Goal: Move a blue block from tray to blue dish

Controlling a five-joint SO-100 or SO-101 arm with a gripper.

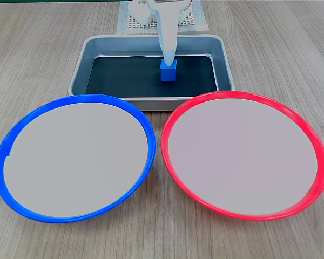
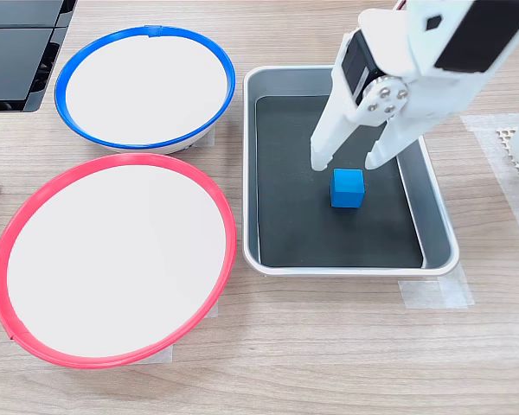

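A small blue block (image 1: 168,72) (image 2: 347,188) sits on the black bottom of the silver tray (image 1: 79,60) (image 2: 439,226). My white gripper (image 2: 349,161) (image 1: 168,57) hangs open just above the block, one finger to each side of it in the second exterior view, not gripping it. In the first exterior view the fingers overlap into one white wedge whose tip meets the block's top. The blue dish (image 1: 75,100) (image 2: 144,33) lies empty beside the tray, at the first exterior view's left and the second exterior view's upper left.
A red-rimmed dish (image 1: 243,95) (image 2: 112,164), also empty, lies next to the blue one. A white mesh mat (image 1: 130,21) (image 2: 510,138) lies under the arm's base behind the tray. Dark equipment (image 2: 17,52) sits at the second exterior view's top left.
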